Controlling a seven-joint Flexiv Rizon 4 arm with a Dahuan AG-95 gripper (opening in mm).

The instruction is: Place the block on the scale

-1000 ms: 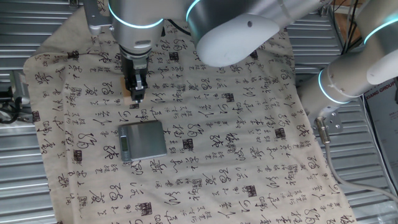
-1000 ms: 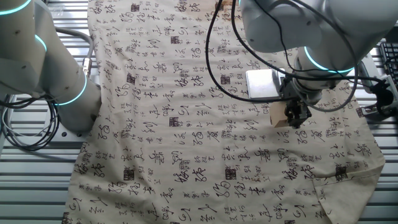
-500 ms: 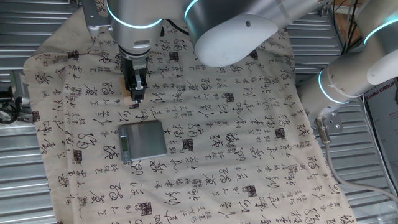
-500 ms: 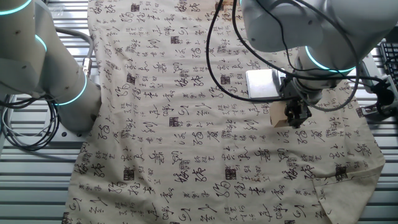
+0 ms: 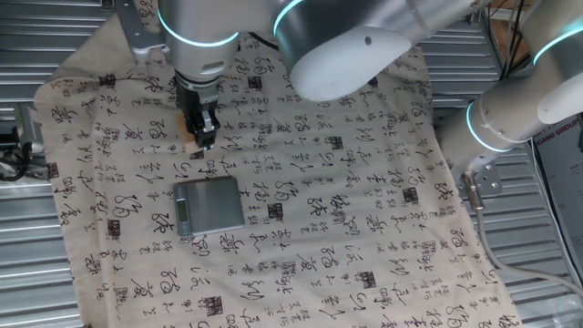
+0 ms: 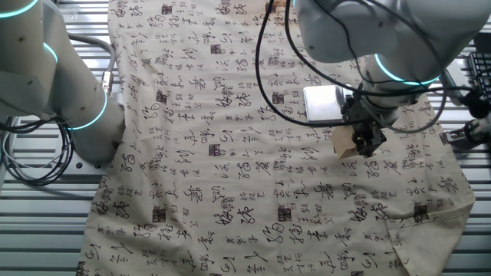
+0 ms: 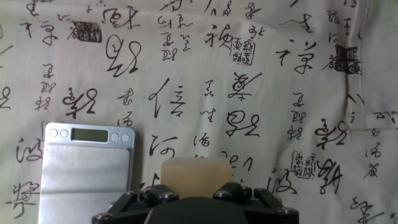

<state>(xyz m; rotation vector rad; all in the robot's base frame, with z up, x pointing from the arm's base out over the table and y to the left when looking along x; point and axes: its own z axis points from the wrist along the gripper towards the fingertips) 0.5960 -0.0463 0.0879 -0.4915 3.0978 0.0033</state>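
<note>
The block point(image 7: 196, 175), a small light tan wooden cube, sits between my fingers at the bottom of the hand view. My gripper point(image 7: 196, 194) is shut on it. In one fixed view the gripper point(image 5: 202, 135) holds the block point(image 5: 188, 142) just above the cloth, behind the scale point(image 5: 211, 202). The scale is a flat grey square plate with a display strip. In the other fixed view the block point(image 6: 342, 144) hangs in the gripper point(image 6: 367, 142) just in front of the scale point(image 6: 321, 103). In the hand view the scale point(image 7: 84, 177) lies at lower left of the block.
A beige cloth point(image 5: 346, 210) printed with black characters covers the table. Ribbed metal surface point(image 5: 36, 273) shows around it. A second white arm point(image 6: 61, 84) stands at the cloth's side. Black cables point(image 6: 265, 69) hang over the cloth near the scale.
The gripper with the block is still up off the cloth. The scale has not moved.
</note>
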